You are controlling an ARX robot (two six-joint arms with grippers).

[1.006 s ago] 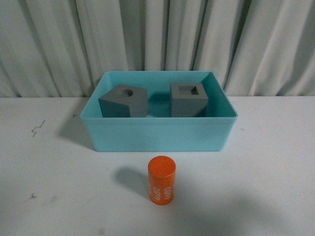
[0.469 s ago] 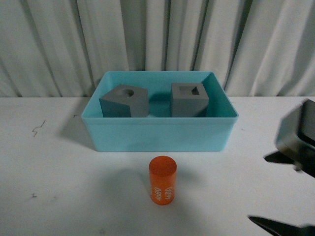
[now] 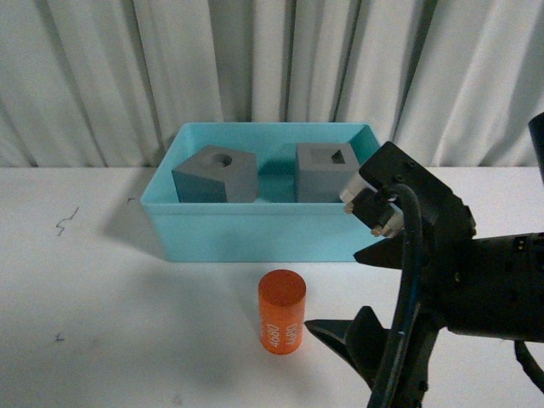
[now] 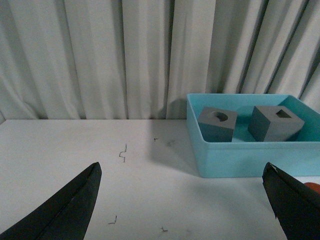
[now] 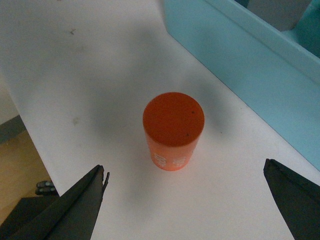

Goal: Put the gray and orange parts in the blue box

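The blue box (image 3: 272,229) stands at the back middle of the white table. Inside it sit two gray cubes, one with a round recess (image 3: 215,174) and one with a rectangular recess (image 3: 327,172). The orange cylinder (image 3: 281,312) with white digits stands upright on the table in front of the box. My right gripper (image 3: 333,289) is open just right of the cylinder, apart from it. In the right wrist view the cylinder (image 5: 173,129) stands ahead of the open gripper (image 5: 185,167). My left gripper (image 4: 182,170) is open over bare table, left of the box (image 4: 240,157).
A pale pleated curtain (image 3: 272,68) hangs close behind the box. Small dark marks (image 4: 122,152) dot the table on the left. The table's edge and the floor (image 5: 15,165) show in the right wrist view.
My right arm has come in from the right and now reaches up to the orange cylinder. The box, cubes and cylinder have not moved.
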